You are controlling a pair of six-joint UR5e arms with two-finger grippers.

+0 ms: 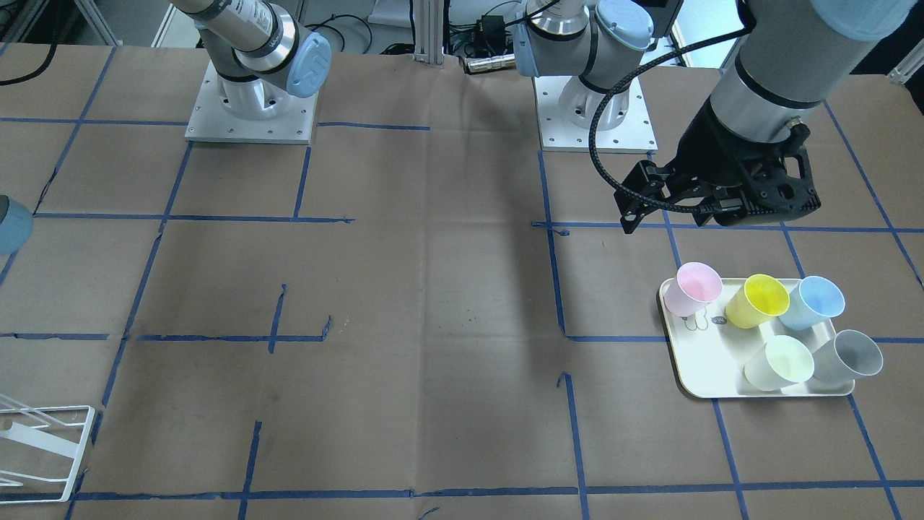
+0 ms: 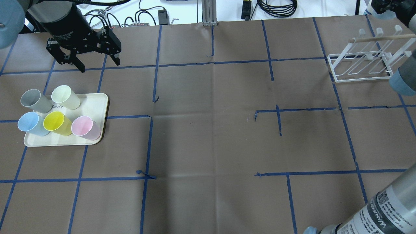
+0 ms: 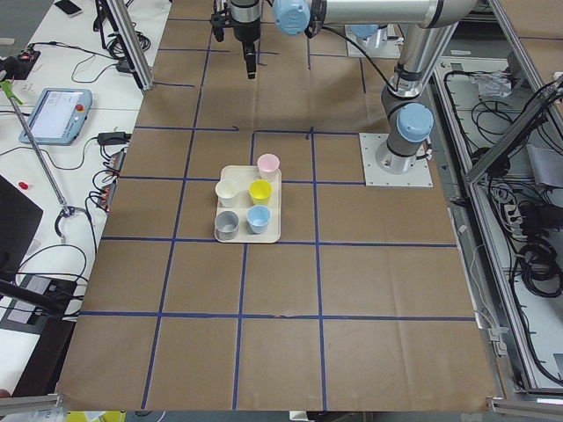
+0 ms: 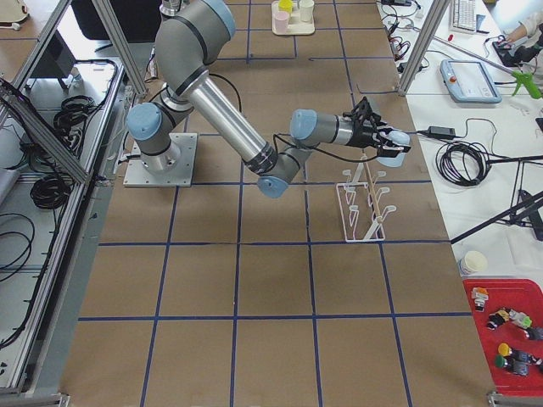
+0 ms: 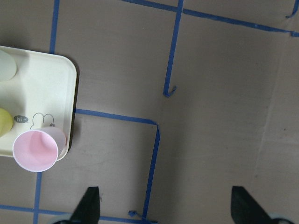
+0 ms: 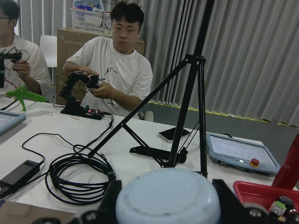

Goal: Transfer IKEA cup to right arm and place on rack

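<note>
Left gripper (image 2: pixel 99 66) hangs open above the table, clear of the cups (image 2: pixel 55 122).
Seen from overhead, the five cups stand on the tray (image 2: pixel 97 104) at its 6 o'clock. The right gripper (image 4: pixel 392 140) is by the rack (image 2: pixel 360 79), its grip unreadable.

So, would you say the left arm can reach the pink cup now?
Probably yes: the left tool hangs open nearby, nothing lies between, and the pink cup stands at a corner of the tray.

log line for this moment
left gripper open, empty, off tray | five cups on tray | rack: no cup | right gripper unclear
</note>
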